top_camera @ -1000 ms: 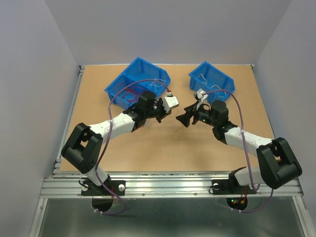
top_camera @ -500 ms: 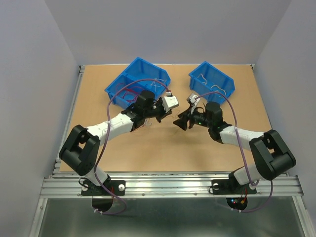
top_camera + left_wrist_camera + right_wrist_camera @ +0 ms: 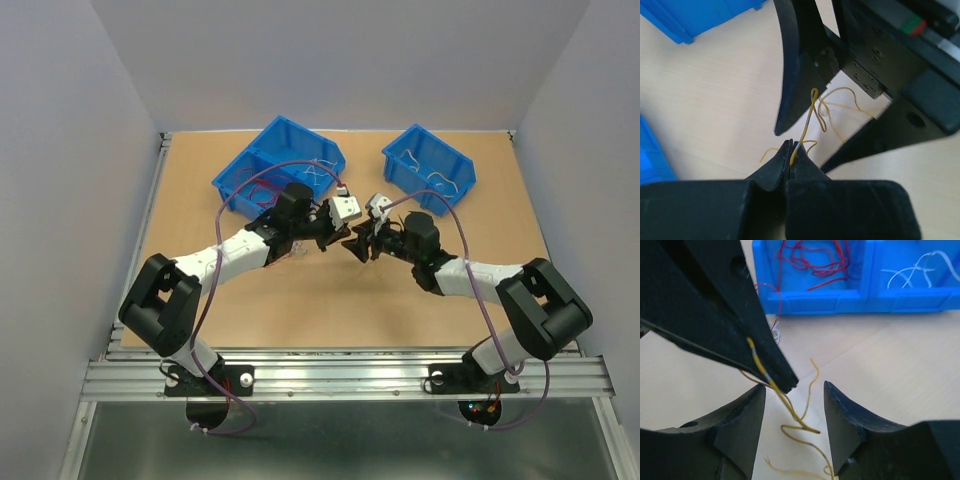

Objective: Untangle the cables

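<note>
In the left wrist view, one end of the yellow cables point(image 3: 812, 112) is hidden between the pressed-together tips of the left end effector point(image 3: 791, 149), and the body of the right end effector point(image 3: 793, 389) is cut off by the top and right edges. In the right wrist view, the yellow strands run off the bottom edge. The blue bin point(image 3: 810, 301) is cut by the top edge, and its red cables point(image 3: 815, 260) and white cables point(image 3: 912, 272) are blurred. From above, the yellow strands are too small to make out.
</note>
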Controlling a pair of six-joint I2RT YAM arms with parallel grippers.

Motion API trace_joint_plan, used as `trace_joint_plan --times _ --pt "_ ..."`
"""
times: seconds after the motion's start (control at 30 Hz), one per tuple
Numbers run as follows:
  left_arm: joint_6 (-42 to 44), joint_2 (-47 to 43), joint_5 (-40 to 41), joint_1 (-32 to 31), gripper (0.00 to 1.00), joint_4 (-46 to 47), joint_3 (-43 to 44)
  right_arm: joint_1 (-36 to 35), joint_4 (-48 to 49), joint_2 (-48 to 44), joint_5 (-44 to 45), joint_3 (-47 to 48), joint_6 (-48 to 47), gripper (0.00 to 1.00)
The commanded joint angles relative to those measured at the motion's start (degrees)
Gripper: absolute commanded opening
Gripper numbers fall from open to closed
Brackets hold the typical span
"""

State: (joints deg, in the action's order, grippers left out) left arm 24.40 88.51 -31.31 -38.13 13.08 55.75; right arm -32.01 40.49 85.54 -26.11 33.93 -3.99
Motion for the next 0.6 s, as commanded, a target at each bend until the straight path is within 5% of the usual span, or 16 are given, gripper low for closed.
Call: trace_joint_plan --times 0.0,0.37,0.4,0.5,0.57 --pt "-2.2 -1.9 -3.5 0.4 0.02 -1.4 3.8 -0.8 9.8 -1.3 5.1 -2.0 -0.9 0.53" --pt "-3.0 -1.8 -7.5 0.4 0.02 -3.6 4.8 -1.5 11.0 -0.7 3.3 -2.4 -2.4 0.52" --pt "-3.1 -1.6 -7.8 0.4 0.02 -3.7 4.9 -1.7 11.1 -0.6 2.9 -2.2 -2.3 0.49" --pt "-3.0 -1.2 -8.3 0.4 0.02 -4.2 5.2 -1.8 11.7 -0.5 -0.2 -2.1 -2.3 0.15" --pt "-3.0 -1.2 -8.2 0.5 0.02 -4.3 5.3 -1.8 11.7 -0.5 -2.9 -1.9 -1.9 0.02"
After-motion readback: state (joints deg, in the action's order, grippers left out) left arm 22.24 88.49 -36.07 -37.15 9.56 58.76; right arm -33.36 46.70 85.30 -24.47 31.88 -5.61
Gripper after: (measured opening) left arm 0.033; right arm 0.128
